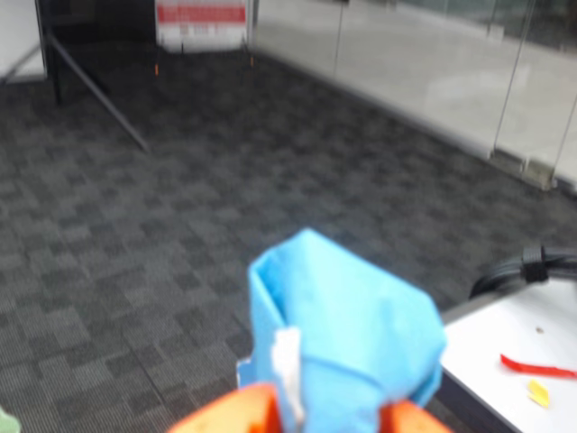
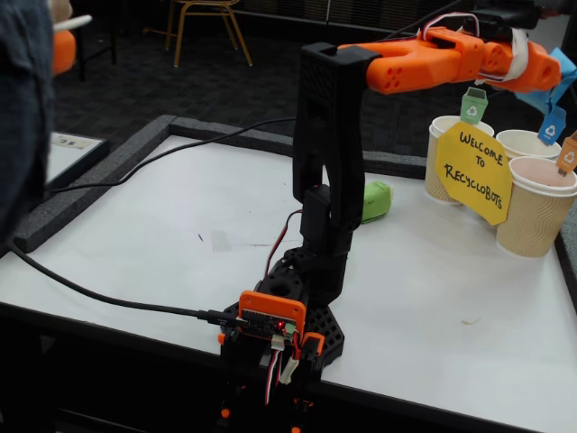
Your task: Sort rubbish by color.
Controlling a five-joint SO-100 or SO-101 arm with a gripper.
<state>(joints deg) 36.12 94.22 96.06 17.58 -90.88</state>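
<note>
My gripper point(image 1: 338, 424) squeezed tight on blue lump point(image 1: 347, 338). I should line up over blue-tag cup point(image 2: 527, 144), go low, then drop.

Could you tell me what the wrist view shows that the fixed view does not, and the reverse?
Only the wrist view shows the blue lump up close, crumpled and held in the orange hand, with dark carpet and glass panels beyond the table edge.

Only the fixed view shows the arm's black base, the green lump lying on the table behind the arm, three ribbed paper cups with coloured tags, and the yellow sign.

Both share the hand and a bit of blue at the fixed view's right edge.
</note>
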